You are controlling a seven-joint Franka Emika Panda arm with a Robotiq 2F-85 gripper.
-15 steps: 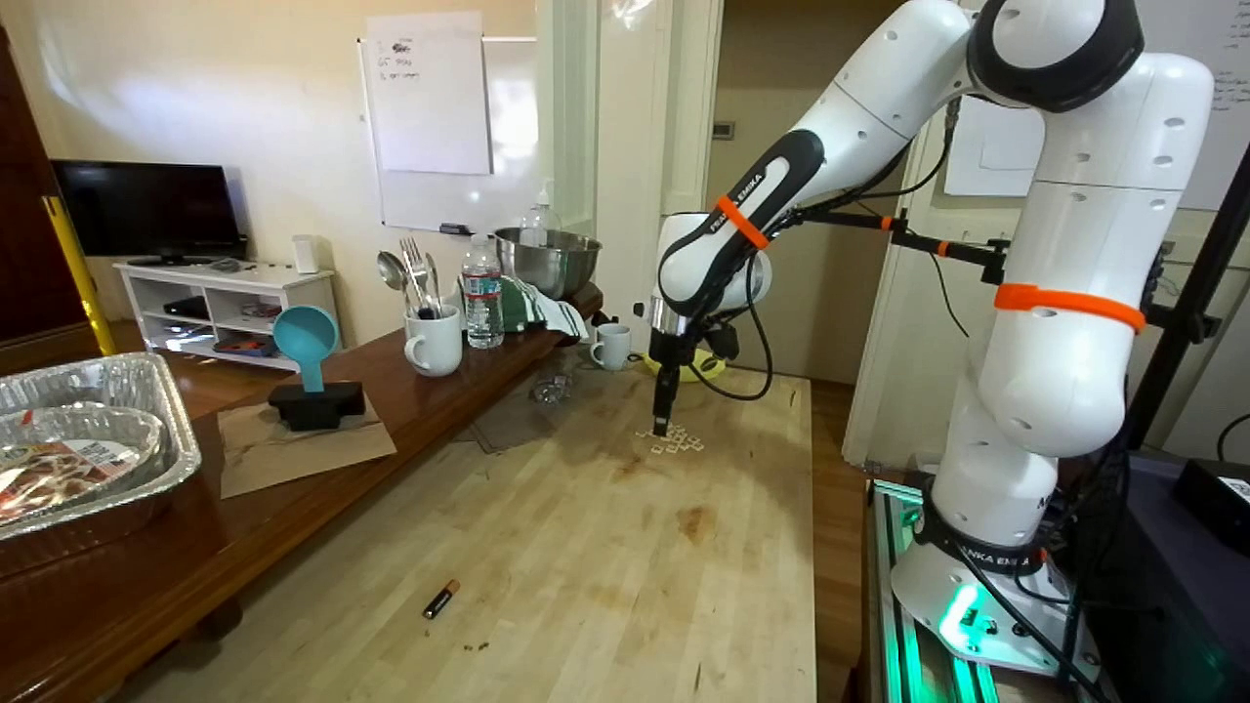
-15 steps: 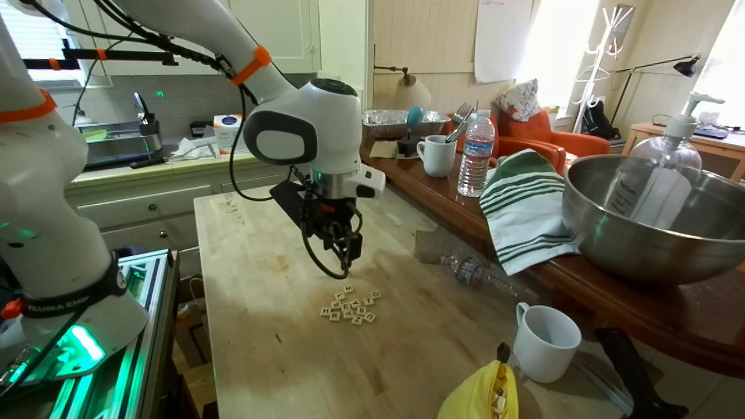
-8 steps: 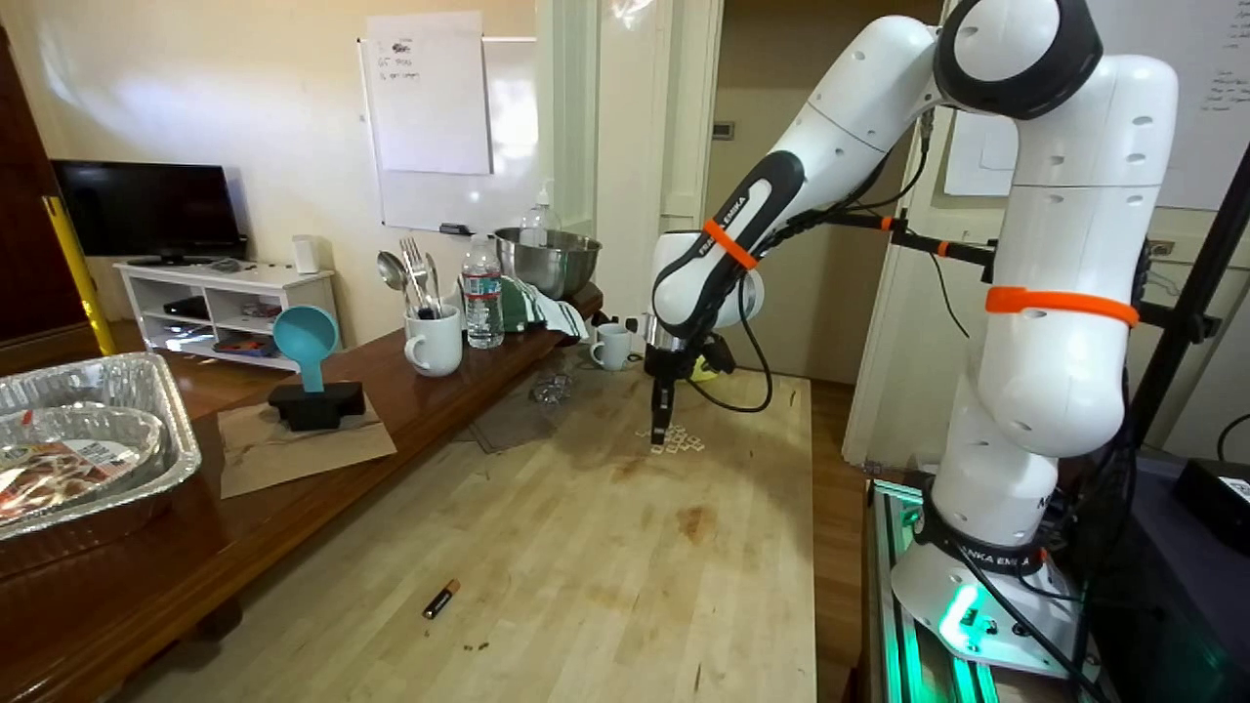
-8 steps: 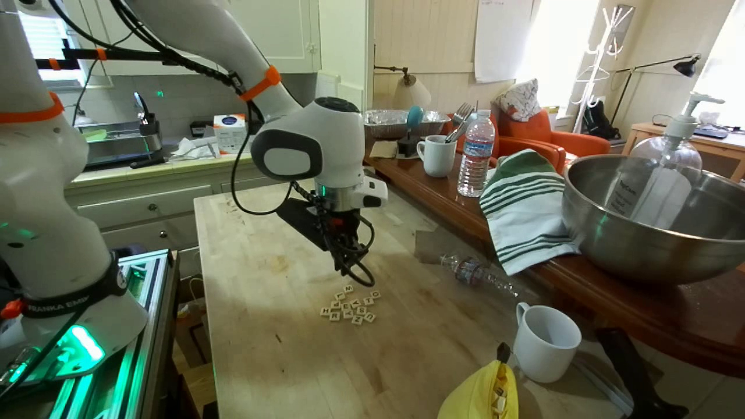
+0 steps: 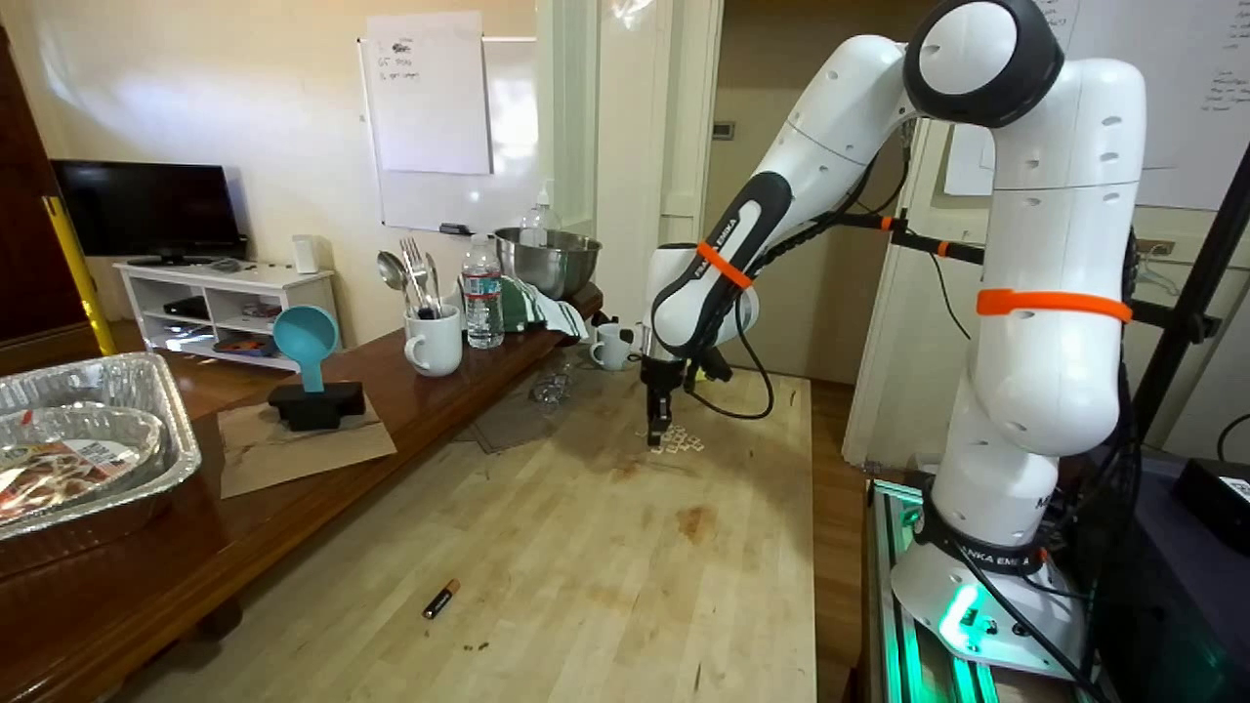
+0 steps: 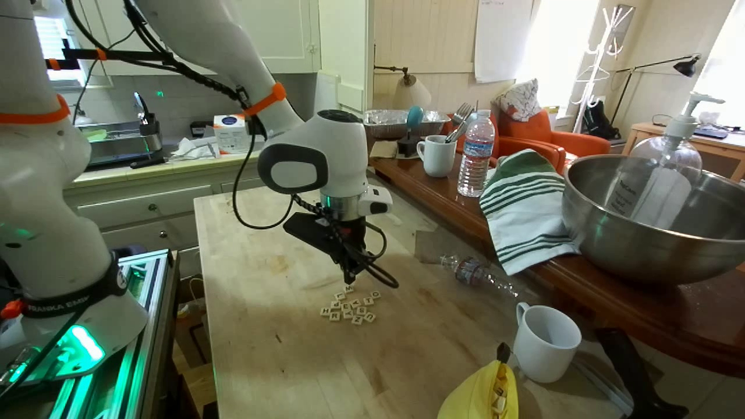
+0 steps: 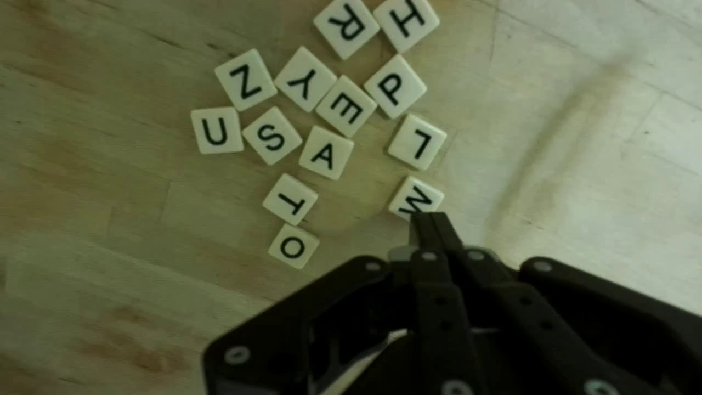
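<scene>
"Where's the nearest cream, square, plastic-looking letter tile (image 7: pixel 417 195)?"

"On the pale wooden counter (image 7: pixel 137 236), at eleven o'clock from the black pincer (image 7: pixel 431 218), which sits pressed together, empty."

"Handling?"

"Probably light, stiff, slick; best pinched by opposite edges."

In an exterior view, a cream wall (image 5: pixel 283 98) is unevenly lit and hung with a whiteboard (image 5: pixel 513 127); a television (image 5: pixel 146 210) is borne by a white shelf unit (image 5: pixel 234 277). A pale wooden table (image 5: pixel 586 586) is bordered by a raised dark counter (image 5: pixel 264 517), and brown floorboards (image 5: pixel 838 527) are seen past the table's edge. In an exterior view, orange armchairs (image 6: pixel 535 131) are placed near a window (image 6: pixel 556 52) whitened by daylight, and a kitchen wall (image 6: pixel 183 102) is lined with white cabinets (image 6: pixel 288 35).
</scene>
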